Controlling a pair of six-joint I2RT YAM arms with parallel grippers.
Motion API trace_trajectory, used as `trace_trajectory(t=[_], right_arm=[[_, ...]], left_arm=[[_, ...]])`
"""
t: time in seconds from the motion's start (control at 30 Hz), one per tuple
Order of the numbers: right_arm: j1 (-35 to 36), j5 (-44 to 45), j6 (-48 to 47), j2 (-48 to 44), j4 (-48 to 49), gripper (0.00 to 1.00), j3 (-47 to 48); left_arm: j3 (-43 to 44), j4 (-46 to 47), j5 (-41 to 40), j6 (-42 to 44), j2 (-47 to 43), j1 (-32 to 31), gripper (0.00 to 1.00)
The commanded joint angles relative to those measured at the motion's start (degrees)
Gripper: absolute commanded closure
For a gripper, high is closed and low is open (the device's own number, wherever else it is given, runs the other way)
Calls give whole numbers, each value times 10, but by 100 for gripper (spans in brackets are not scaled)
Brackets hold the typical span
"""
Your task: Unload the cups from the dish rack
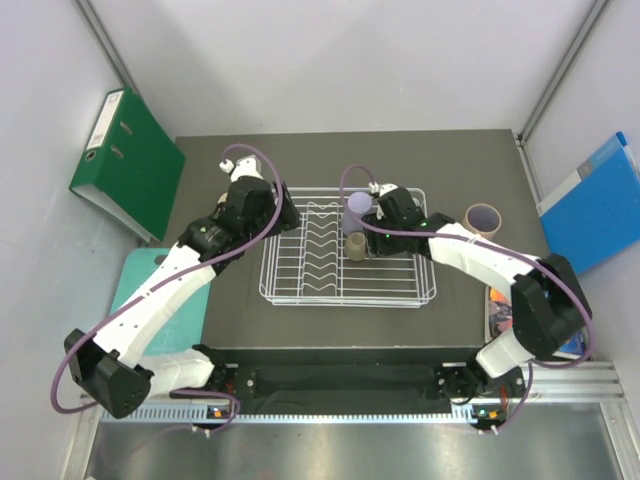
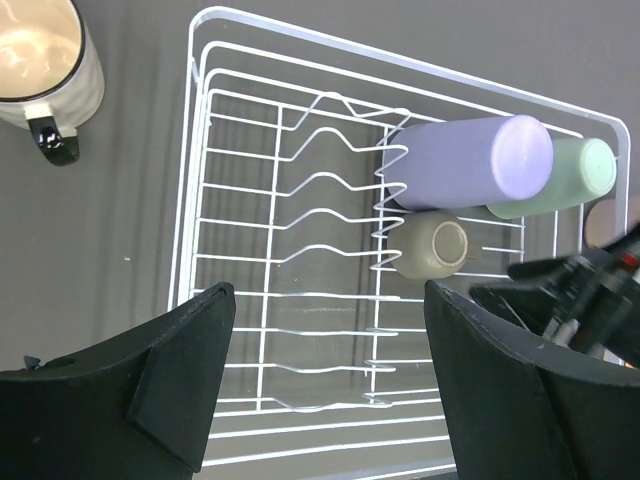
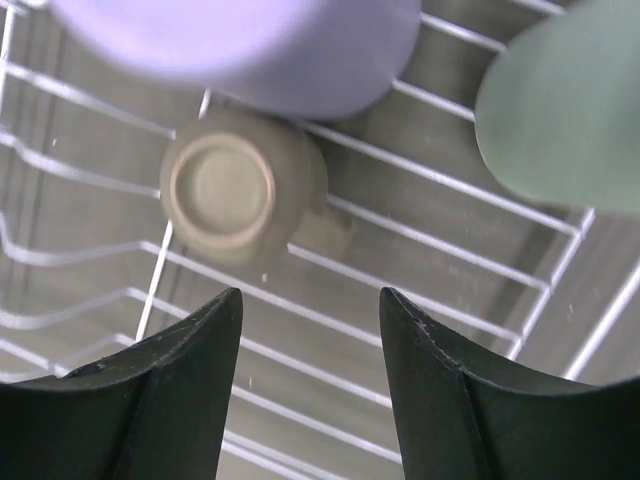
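Note:
The white wire dish rack sits mid-table. In it, a lavender tumbler and a small olive-tan mug stand upside down. The left wrist view shows the tumbler, a mint-green cup and the olive mug together on the rack. A cream mug stands on the table outside the rack. A purplish cup stands on the table to the right. My right gripper is open just above the olive mug, beside the tumbler and the mint-green cup. My left gripper is open and empty over the rack's left part.
A green binder leans at the back left and a blue binder at the right wall. A teal board lies under the left arm. A printed sheet lies by the right arm.

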Motion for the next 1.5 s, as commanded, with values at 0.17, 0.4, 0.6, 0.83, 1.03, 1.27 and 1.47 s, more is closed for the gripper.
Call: trace_trajectory(t=[0.17,0.4,0.6,0.83,1.03,1.27,1.47], right_arm=[[10,12,-19,84,42,45,88],[21,27,-26,83,53,41,93],[23,13,-31,101,57,41,87],[23,-17,-26,110,94,52,40],[24,-28,-23,122,107,57,22],[33,-30,-14,130,109,63,5],[37,-15,-6,117,110,62,-11]], left_arm=[[-23,15,-7,0,-38,0,19],[-34,17,-6,3,-45,0,19],[-34,20,-2,5,-42,0,18],[-42,25,6,4,-39,0,18],[-46,30,22,1,-32,0,18],[-43,32,29,7,-24,-1,18],[-42,34,32,12,-18,-1,18]])
